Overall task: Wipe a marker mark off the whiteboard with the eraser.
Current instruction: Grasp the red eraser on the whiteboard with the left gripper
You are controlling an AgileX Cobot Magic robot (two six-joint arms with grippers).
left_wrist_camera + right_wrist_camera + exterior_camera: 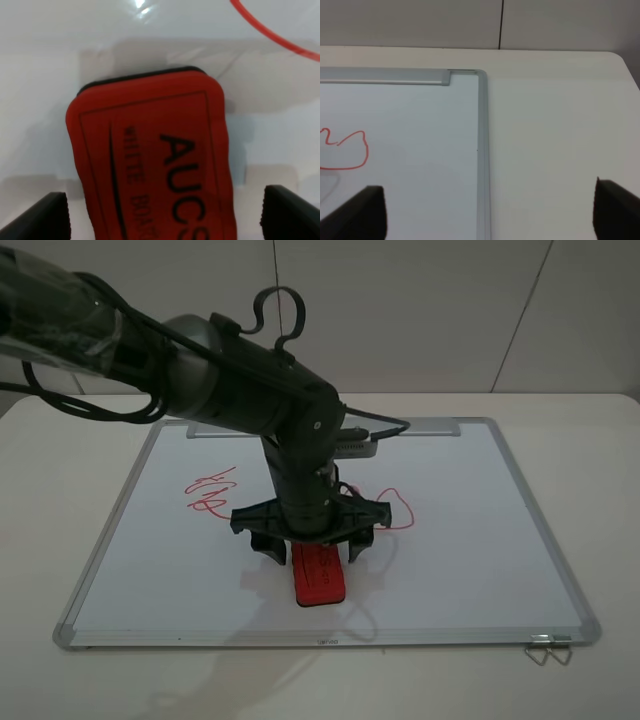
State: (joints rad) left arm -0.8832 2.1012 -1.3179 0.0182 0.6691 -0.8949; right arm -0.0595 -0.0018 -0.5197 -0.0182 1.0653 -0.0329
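Observation:
The whiteboard [460,540] lies flat on the table. On its left part is the marker mark [210,490], a thin red zigzag scribble. The red eraser [318,580] with black "AUCS" lettering [150,160] rests on the board near the front edge. My left gripper [313,545] hangs just over the eraser's far end, open, with one finger on each side and gaps between them [162,215]. A red stroke [270,32] crosses that view's corner; which drawing it belongs to is unclear. My right gripper [488,212] is open and held high, well back from the board's far right corner [481,75].
A closed red two-humped outline [400,510] sits right of the left arm, also in the right wrist view [350,150]. The metal tray strip [420,427] runs along the far edge. A wire clip [548,648] lies at the front right corner.

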